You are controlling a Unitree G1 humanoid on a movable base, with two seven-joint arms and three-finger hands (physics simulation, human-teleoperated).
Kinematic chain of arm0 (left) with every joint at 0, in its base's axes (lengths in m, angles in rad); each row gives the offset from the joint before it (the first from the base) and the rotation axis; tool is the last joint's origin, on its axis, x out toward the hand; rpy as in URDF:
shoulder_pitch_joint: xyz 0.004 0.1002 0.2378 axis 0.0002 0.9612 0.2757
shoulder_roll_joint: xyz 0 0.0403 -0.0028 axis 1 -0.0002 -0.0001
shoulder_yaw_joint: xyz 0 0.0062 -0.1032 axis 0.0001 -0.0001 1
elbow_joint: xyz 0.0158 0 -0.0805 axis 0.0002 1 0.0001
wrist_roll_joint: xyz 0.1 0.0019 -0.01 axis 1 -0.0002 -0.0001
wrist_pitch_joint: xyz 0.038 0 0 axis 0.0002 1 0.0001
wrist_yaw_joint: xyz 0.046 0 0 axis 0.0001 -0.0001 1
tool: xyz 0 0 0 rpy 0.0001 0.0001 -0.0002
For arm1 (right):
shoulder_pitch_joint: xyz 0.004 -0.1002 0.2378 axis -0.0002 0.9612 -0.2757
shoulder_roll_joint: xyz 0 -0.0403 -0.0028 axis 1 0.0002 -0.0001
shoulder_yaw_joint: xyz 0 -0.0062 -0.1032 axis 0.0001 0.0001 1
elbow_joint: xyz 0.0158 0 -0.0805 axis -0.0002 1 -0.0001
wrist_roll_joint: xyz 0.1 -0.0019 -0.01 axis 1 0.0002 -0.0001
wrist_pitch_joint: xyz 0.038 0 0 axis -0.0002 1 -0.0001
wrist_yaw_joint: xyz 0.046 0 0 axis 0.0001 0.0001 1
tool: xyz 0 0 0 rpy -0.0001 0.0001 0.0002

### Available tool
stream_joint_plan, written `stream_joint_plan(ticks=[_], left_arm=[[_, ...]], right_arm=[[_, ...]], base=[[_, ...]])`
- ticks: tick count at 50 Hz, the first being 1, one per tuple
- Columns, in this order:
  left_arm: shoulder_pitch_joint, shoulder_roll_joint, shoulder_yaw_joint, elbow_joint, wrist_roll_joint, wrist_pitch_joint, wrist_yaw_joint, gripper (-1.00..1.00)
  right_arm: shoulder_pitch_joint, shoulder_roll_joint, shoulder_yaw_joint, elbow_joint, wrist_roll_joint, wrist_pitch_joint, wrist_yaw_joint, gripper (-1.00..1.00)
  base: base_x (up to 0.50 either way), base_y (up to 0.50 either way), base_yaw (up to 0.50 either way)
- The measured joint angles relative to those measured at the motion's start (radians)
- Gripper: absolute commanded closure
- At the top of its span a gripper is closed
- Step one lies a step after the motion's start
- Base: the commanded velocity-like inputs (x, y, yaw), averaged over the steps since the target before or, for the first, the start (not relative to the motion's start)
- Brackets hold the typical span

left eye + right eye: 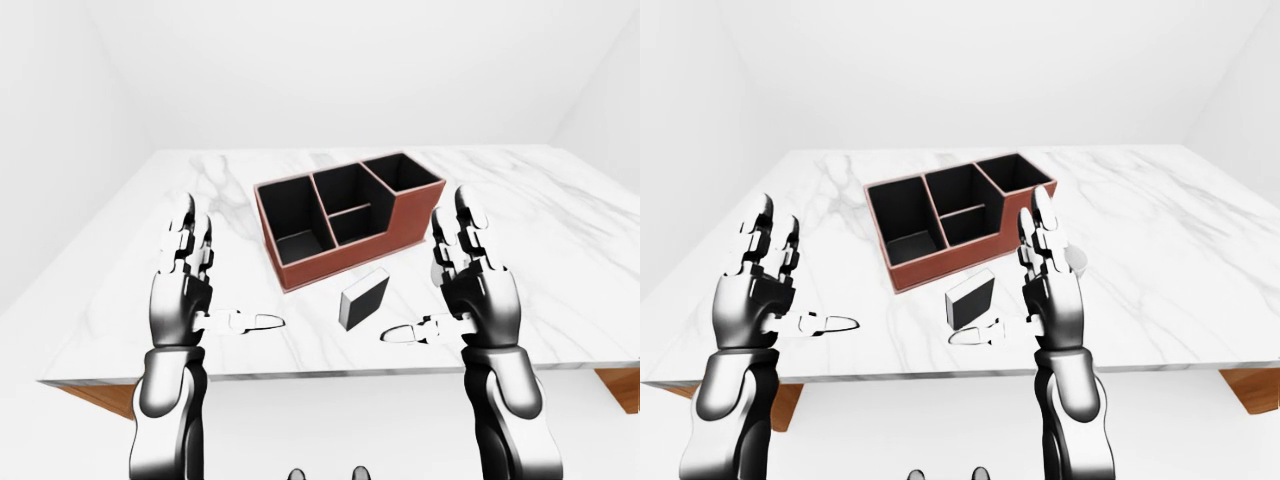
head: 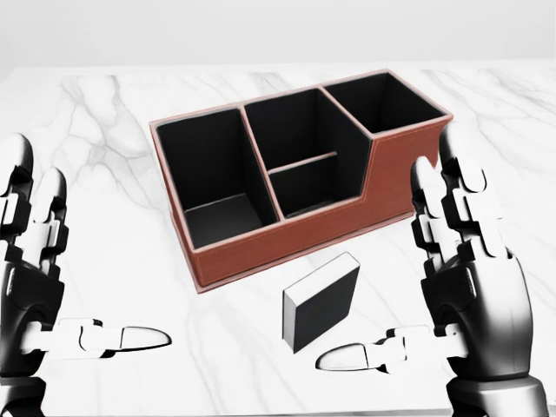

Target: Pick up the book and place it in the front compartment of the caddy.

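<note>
Both my hands hang with fingers spread and nothing in them — my left hand [image 2: 39,287] well off to the left, my right hand [image 2: 465,295] just beside the small dark slab-shaped book [image 2: 320,302], which stands on edge on the white marbled bench [image 2: 104,174] near the reddish-brown leather caddy [image 2: 295,187]. Standing so narrowly, the book could topple or skid if my thumb clips it before I close. My right hand mostly hides the white mug near the caddy's right end.
</note>
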Motion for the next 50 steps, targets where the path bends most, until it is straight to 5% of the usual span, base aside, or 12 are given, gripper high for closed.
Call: stream_joint_plan(ticks=[33,50], left_arm=[[-0.007,-0.001,0.001,-0.009,0.000,0.000,-0.004,-1.00],[0.001,-0.001,0.001,-0.013,0.001,0.000,-0.005,-1.00]], right_arm=[[-0.004,0.000,0.000,-0.022,0.000,0.000,-0.003,-1.00],[-0.004,-0.001,0.008,-0.032,-0.024,0.000,-0.006,-1.00]], base=[[0.50,0.00,0.00],[0.01,0.00,0.00]])
